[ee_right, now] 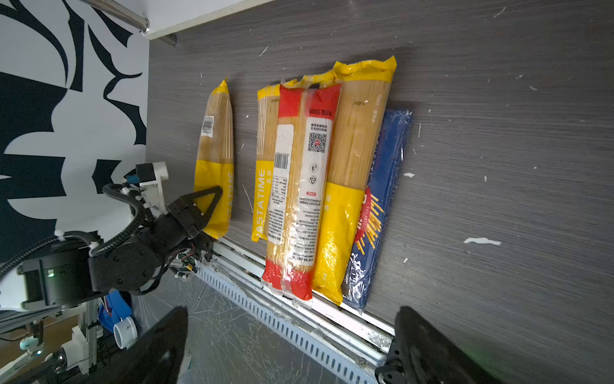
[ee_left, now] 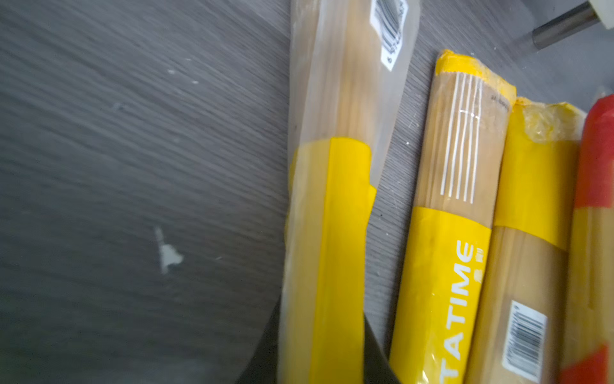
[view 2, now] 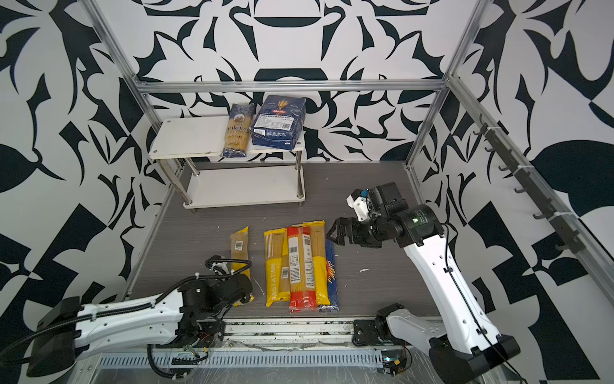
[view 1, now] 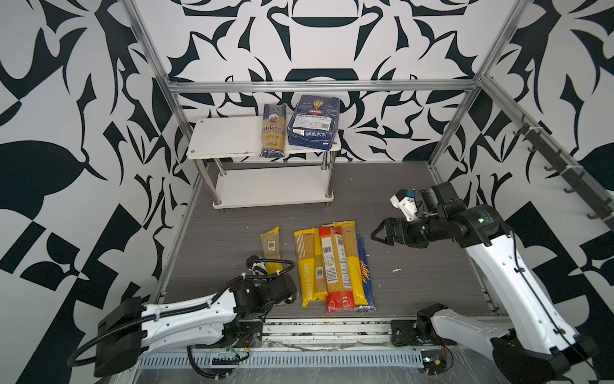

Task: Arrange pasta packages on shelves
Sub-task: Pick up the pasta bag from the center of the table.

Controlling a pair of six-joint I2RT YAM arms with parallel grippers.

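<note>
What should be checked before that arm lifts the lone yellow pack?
1. Left gripper shut on the yellow pack: ok.
2. Pack apart from the pile: ok, a gap shows between them.
3. Room on the shelf: ok; top board half bare, lower board bare.
4. Right gripper out of the way: ok; open, holding nothing, on the pile's far side.
5. Grip near the pack's end will keep it level: cannot tell.
</note>
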